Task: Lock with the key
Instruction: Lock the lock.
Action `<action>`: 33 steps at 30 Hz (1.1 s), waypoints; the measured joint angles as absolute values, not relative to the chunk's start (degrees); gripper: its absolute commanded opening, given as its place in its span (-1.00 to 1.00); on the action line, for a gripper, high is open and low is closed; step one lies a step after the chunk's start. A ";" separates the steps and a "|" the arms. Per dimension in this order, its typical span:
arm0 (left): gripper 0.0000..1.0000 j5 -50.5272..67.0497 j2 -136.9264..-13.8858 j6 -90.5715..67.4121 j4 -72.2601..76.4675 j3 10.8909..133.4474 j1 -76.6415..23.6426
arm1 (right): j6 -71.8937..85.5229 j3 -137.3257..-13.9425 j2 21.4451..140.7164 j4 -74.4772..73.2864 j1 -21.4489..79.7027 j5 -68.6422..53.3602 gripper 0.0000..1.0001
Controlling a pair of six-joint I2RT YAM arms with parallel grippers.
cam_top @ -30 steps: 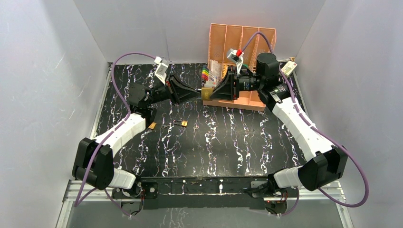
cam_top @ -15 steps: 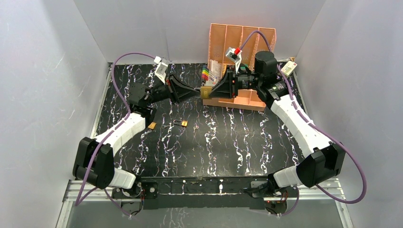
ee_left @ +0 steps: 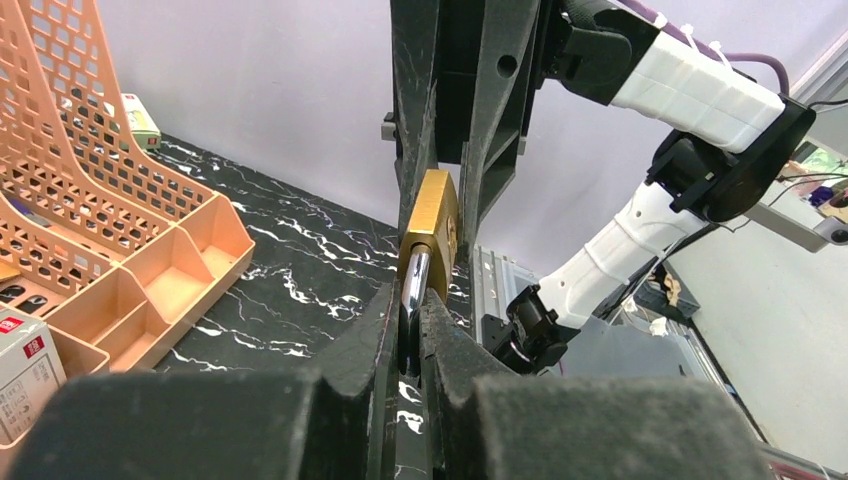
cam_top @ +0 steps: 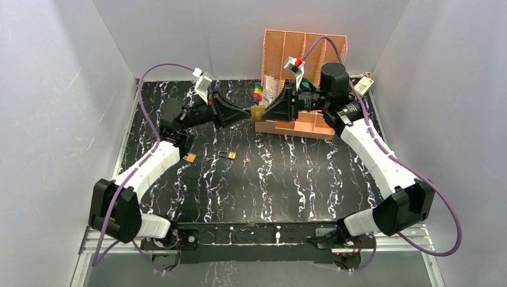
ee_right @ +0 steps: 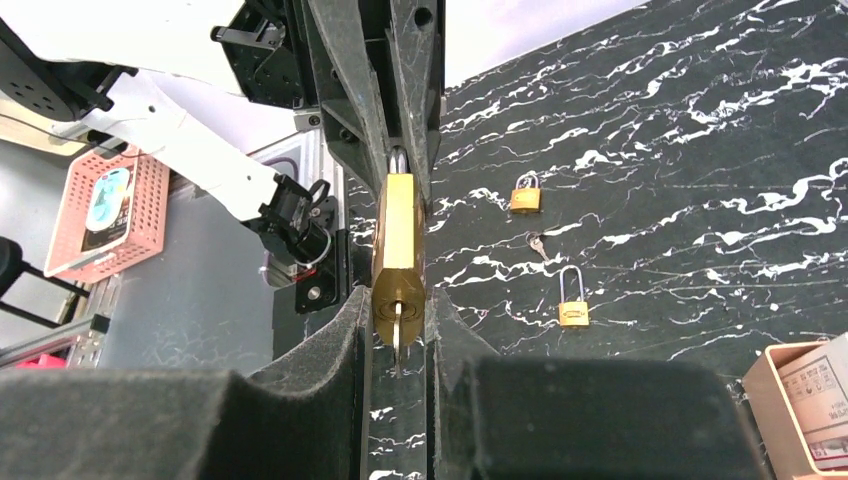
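Note:
A brass padlock (cam_top: 258,112) hangs in the air between my two grippers, in front of the orange rack. My left gripper (cam_top: 250,112) is shut on its steel shackle (ee_left: 414,295); the brass body (ee_left: 432,225) points away from it. My right gripper (cam_top: 267,112) is shut on the sides of the brass body (ee_right: 398,235). A silver key (ee_right: 397,345) sits in the keyhole, edge-on in the gap between the right fingers (ee_right: 345,330). In the right wrist view my left gripper (ee_right: 398,165) holds the shackle from the far end.
An orange desk organizer (cam_top: 305,48) stands at the back, with a white box (ee_left: 25,370) in one bin. Two small padlocks (ee_right: 525,193) (ee_right: 573,300) and a loose key (ee_right: 537,243) lie on the black marble table (cam_top: 287,179).
Both grippers still hold the padlock almost where it was. The left arm has moved only slightly; the small padlock on the table is still in view.

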State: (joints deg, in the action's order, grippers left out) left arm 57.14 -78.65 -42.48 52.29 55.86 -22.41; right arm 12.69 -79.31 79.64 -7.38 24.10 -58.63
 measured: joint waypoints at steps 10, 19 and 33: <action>-1.00 57.63 -75.88 -38.79 45.98 55.05 -22.50 | 14.87 -75.18 78.43 -3.11 24.77 -58.92 -1.00; -1.00 57.39 -75.77 -36.23 42.52 57.93 -22.55 | 14.37 -77.36 78.32 -4.36 24.97 -57.21 -1.00; -1.00 57.25 -75.35 -32.36 37.91 59.18 -22.68 | 12.10 -77.10 77.03 -6.52 25.65 -54.72 -1.00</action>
